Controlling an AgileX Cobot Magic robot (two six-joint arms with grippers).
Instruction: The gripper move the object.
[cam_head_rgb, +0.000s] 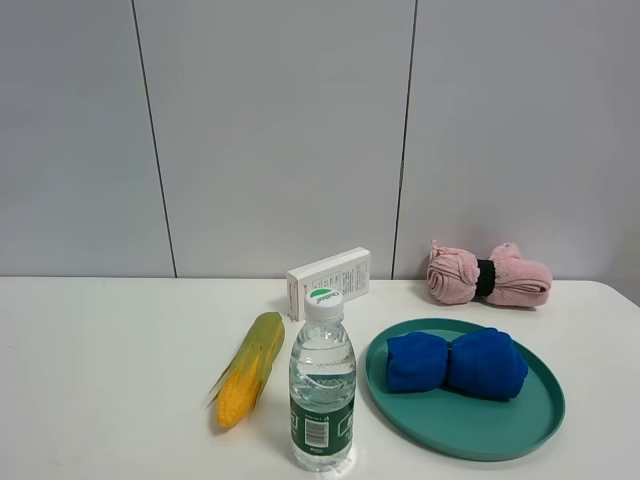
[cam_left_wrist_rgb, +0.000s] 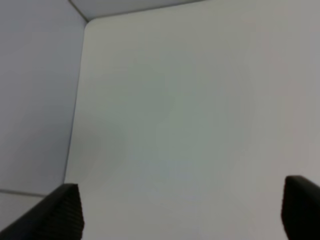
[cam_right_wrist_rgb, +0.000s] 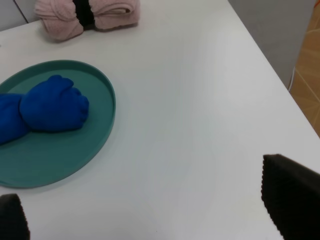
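water bottle (cam_head_rgb: 322, 381) upright – blue towel (cam_head_rgb: 456, 363) on teal plate (cam_head_rgb: 470, 436).

The tabletop (cam_head_rgb: 100, 380) is white; the tray (cam_head_rgb: 470, 435) is teal; the cloth (cam_head_rgb: 457, 363) on it is deep blue; the rolled towel (cam_head_rgb: 488, 275) is pink with a black band; the corn (cam_head_rgb: 248, 368) is yellow with green husk; the bottle (cam_head_rgb: 322, 385) is clear with a white cap and green label; the box (cam_head_rgb: 329, 280) is white.

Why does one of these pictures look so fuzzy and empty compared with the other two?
The left wrist view is soft and shows only bare table, grey wall panels and the dark finger tips; the exterior high view is sharp, evenly lit, with faint shadows under the water bottle; the right wrist view shows the teal plate fairly clearly.
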